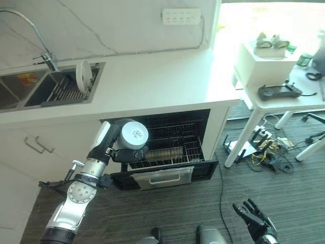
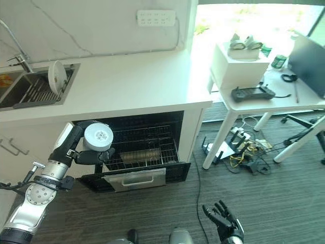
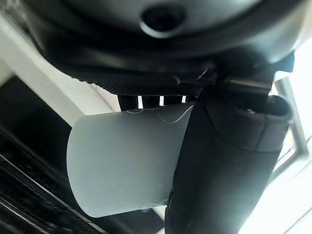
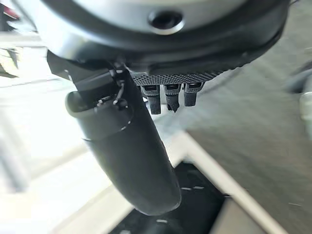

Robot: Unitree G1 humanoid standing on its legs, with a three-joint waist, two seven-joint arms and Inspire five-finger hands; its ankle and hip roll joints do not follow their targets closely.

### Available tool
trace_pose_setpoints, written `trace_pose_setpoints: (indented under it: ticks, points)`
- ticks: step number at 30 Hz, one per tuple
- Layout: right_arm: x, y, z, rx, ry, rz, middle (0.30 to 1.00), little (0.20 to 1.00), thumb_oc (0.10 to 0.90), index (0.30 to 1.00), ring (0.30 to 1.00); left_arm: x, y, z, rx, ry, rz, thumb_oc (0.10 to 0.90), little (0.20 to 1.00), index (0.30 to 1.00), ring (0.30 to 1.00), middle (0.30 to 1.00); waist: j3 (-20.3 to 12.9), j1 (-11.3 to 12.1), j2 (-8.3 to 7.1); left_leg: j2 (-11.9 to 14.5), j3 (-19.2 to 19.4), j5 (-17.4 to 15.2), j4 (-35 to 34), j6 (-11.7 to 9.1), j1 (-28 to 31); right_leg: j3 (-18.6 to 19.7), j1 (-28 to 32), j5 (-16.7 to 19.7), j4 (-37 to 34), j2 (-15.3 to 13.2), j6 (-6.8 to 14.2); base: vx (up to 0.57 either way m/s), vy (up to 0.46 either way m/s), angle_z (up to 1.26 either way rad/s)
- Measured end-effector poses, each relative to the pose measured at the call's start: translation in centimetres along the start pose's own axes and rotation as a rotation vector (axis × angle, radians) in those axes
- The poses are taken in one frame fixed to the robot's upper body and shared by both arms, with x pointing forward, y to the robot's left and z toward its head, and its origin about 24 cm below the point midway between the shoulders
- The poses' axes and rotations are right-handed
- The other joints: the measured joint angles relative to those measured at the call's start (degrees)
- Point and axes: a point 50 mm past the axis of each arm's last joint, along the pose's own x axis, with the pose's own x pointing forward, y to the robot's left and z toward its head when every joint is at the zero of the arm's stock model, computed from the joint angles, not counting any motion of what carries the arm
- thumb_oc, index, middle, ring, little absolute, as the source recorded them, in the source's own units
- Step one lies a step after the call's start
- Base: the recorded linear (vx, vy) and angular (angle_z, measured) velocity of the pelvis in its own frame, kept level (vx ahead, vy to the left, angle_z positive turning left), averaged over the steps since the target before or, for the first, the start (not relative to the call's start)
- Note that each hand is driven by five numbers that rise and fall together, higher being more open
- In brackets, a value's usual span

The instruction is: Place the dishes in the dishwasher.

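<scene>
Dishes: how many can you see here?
2. A white plate stands upright in the sink rack, and a white cup is held in the left hand over the open dishwasher. More may be hidden inside.

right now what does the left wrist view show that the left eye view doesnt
The left wrist view shows the left hand's thumb pressed along the white cup from close up. The left eye view adds the open dishwasher with its rack, a plate standing in the sink, and the right hand low and open. Both show the cup held in the left hand.
</scene>
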Motion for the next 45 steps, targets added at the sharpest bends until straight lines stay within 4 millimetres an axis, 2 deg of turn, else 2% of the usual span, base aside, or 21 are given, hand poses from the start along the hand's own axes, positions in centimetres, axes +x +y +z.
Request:
trace_pose_setpoints:
  ticks: [3, 4, 6, 8, 10, 12, 16, 17, 18, 20, 22, 24, 27, 29, 33, 38, 41, 45]
  points:
    - [-0.6, 1.1, 2.8, 0.020, -0.181, 0.023, 0.900, 0.900, 0.800, 0.900, 0.900, -0.3, -2.2, -0.9, -0.438, 0.008, 0.122, 0.400, 0.300, 0.300, 0.300, 0.300, -1.4, -1.7, -0.42, 0.5, 1.7, -0.8, 1.1, 0.7, -0.1, 1.4, 0.3, 1.8, -1.9, 0.6, 0.3, -0.02, 0.021, -0.33]
    - [-0.7, 1.6, 3.7, 0.018, -0.226, 0.041, 0.900, 0.900, 0.800, 0.900, 0.900, -0.3, -2.6, -1.1, -0.524, 0.010, 0.133, 0.400, 0.300, 0.300, 0.300, 0.300, -1.6, -2.1, -0.51, 0.6, 2.1, -0.8, 1.0, 0.7, -0.1, 1.8, 0.3, 2.1, -2.3, 0.7, 0.4, -0.02, 0.014, -0.17]
    - [-0.8, 2.4, 4.8, 0.011, -0.280, 0.076, 0.900, 0.900, 0.800, 0.900, 0.900, -0.5, -3.0, -1.3, -0.638, 0.009, 0.152, 0.400, 0.300, 0.300, 0.300, 0.300, -1.7, -3.0, -0.63, 0.7, 2.3, -0.8, 1.0, 0.7, 0.0, 2.0, 0.4, 2.3, -2.6, 0.8, 0.4, -0.01, 0.016, -0.11]
    - [-0.9, 3.7, 6.8, -0.105, -0.375, 0.149, 0.900, 0.900, 0.800, 0.900, 0.900, -0.8, -3.4, -1.8, -0.776, 0.025, 0.153, 0.400, 0.300, 0.300, 0.300, 0.300, -1.8, -3.3, -0.72, 0.8, 3.1, -0.8, 0.8, 0.7, 0.4, 2.5, 0.4, 2.7, -2.8, 0.9, 0.5, -0.02, 0.020, -0.18]
    - [-1.4, 4.9, 8.5, -0.257, -0.440, 0.221, 0.900, 0.900, 0.800, 0.900, 0.900, -1.1, -3.8, -2.1, -0.897, 0.030, 0.168, 0.400, 0.300, 0.300, 0.300, 0.300, -1.8, -3.6, -0.70, 0.9, 3.3, -0.8, 0.7, 0.7, 0.4, 2.5, 0.4, 3.0, -3.2, 0.9, 0.5, -0.01, 0.009, -0.09]
    - [-2.4, 7.0, 10.8, -0.458, -0.527, 0.367, 0.900, 0.900, 0.800, 0.900, 0.900, -1.7, -4.6, -2.6, -1.024, 0.050, 0.186, 0.400, 0.300, 0.300, 0.300, 0.300, -2.1, -3.5, -1.07, 1.0, 3.3, -0.8, 0.7, 0.7, 0.4, 2.4, 0.3, 3.0, -3.2, 1.0, 0.5, 0.00, 0.000, 0.00]
    - [-2.5, 8.1, 11.4, -0.513, -0.566, 0.434, 0.900, 0.900, 0.800, 0.900, 0.900, -2.3, -4.8, -2.9, -1.082, 0.070, 0.197, 0.400, 0.300, 0.300, 0.300, 0.300, -2.7, -3.0, -1.91, 1.2, 3.2, -0.8, 0.6, 0.7, 0.4, 2.3, 0.3, 3.0, -3.2, 1.2, 0.5, 0.00, 0.000, 0.00]
    - [-3.1, 9.5, 12.6, -0.575, -0.584, 0.512, 0.900, 0.900, 0.800, 0.900, 0.900, -2.6, -5.2, -2.8, -1.171, 0.051, 0.229, 0.400, 0.300, 0.300, 0.300, 0.300, -2.7, -3.0, -1.86, 1.0, 3.3, -0.8, 0.6, 0.7, 0.4, 2.3, 0.3, 3.3, -3.4, 1.0, 0.5, -0.03, 0.010, -0.05]
    - [-4.3, 11.7, 14.0, -0.658, -0.653, 0.629, 0.900, 0.900, 0.800, 0.900, 0.900, -2.6, -5.7, -2.5, -1.219, 0.042, 0.229, 0.400, 0.300, 0.300, 0.300, 0.300, -2.7, -3.0, -1.86, 1.1, 3.5, -0.7, 0.5, 0.8, 0.3, 2.3, 0.3, 3.7, -4.0, 1.1, 0.5, -0.01, 0.004, -0.11]
    - [-7.7, 16.7, 15.8, -0.805, -0.829, 0.886, 0.900, 0.900, 0.800, 0.900, 0.900, -3.1, -7.1, -2.1, -1.331, 0.069, 0.203, 0.400, 0.300, 0.300, 0.300, 0.300, -2.9, -2.7, -2.09, 1.5, 3.8, -0.7, 0.2, 0.8, 0.4, 1.0, 0.3, 3.8, -4.3, 0.7, 0.5, -0.02, -0.023, -0.07]
    - [-8.8, 19.3, 15.8, -0.881, -0.923, 1.005, 0.900, 0.900, 0.800, 0.900, 0.900, -3.4, -8.3, -2.3, -1.380, 0.128, 0.168, 0.400, 0.300, 0.300, 0.300, 0.300, -3.5, -1.7, -2.75, 1.5, 3.4, -0.4, -0.3, 1.0, 0.4, 0.6, 0.3, 3.8, -4.3, 0.7, 0.4, -0.04, -0.026, 0.06]
    - [-7.9, 20.5, 15.7, -0.954, -0.938, 0.997, 0.900, 0.900, 0.800, 0.900, 0.900, -3.5, -9.4, -2.4, -1.401, 0.189, 0.138, 0.400, 0.300, 0.300, 0.300, 0.300, -3.8, -0.2, -3.17, 1.5, 3.1, -0.3, -0.3, 0.9, 0.3, 0.5, 0.3, 3.7, -4.3, 0.7, 0.3, -0.03, -0.017, 0.09]
    - [-5.9, 20.6, 14.8, -1.041, -0.838, 0.918, 0.900, 0.900, 0.800, 0.900, 0.900, -3.5, -9.7, -2.5, -1.422, 0.227, 0.140, 0.400, 0.300, 0.300, 0.300, 0.300, -3.9, 1.8, -2.96, 1.2, 3.0, -0.2, -0.4, 0.9, 0.1, 0.1, 0.3, 3.8, -4.3, 0.4, 0.4, -0.02, -0.019, 0.06]
    - [-5.4, 20.7, 14.0, -1.091, -0.785, 0.913, 0.900, 0.900, 0.800, 0.900, 0.900, -3.6, -9.6, -2.6, -1.437, 0.233, 0.146, 0.400, 0.300, 0.300, 0.300, 0.300, -3.9, 2.3, -2.81, 1.1, 2.2, 0.0, -0.3, 1.2, -0.3, -0.9, 0.7, 3.8, -4.2, 0.1, 0.5, -0.02, -0.023, 0.17]
    - [-5.2, 21.8, 13.0, -1.142, -0.757, 0.958, 0.900, 0.900, 0.800, 0.900, 0.900, -3.6, -10.4, -2.9, -1.477, 0.298, 0.135, 0.400, 0.300, 0.300, 0.300, 0.300, -3.9, 3.0, -2.46, 1.1, 0.6, 0.7, -0.4, 1.5, -0.6, -2.3, 1.1, 3.6, -4.3, 0.0, 0.4, -0.01, -0.015, 0.22]
    - [-5.1, 22.9, 13.4, -1.164, -0.783, 0.971, 0.900, 0.900, 0.800, 0.900, 0.900, -3.8, -10.7, -3.2, -1.489, 0.339, 0.133, 0.400, 0.300, 0.300, 0.300, 0.300, -3.9, 4.0, -1.69, 1.0, -0.5, 1.1, -1.3, 1.0, -0.6, -3.4, 1.4, 3.4, -4.3, 0.0, 0.0, 0.00, -0.010, 0.12]
    - [-4.9, 22.8, 13.2, -1.198, -0.753, 0.969, 0.900, 0.900, 0.800, 0.900, 0.900, -3.9, -10.9, -3.2, -1.494, 0.357, 0.119, 0.400, 0.300, 0.300, 0.300, 0.300, -3.8, 5.0, -1.48, 1.1, -1.1, 1.2, -1.3, 1.0, -0.7, -4.0, 1.3, 3.1, -4.0, -0.1, -0.4, 0.00, -0.009, 0.09]
    - [-4.7, 22.8, 12.4, -1.175, -0.698, 0.996, 0.900, 0.900, 0.800, 0.900, 0.900, -4.0, -11.1, -3.4, -1.495, 0.378, 0.111, 0.400, 0.300, 0.300, 0.300, 0.300, -3.8, 5.0, -1.39, 1.0, -1.7, 1.4, -1.4, 1.1, -0.8, -4.5, 1.5, 3.0, -4.0, -0.1, -0.5, 0.00, -0.003, 0.07]
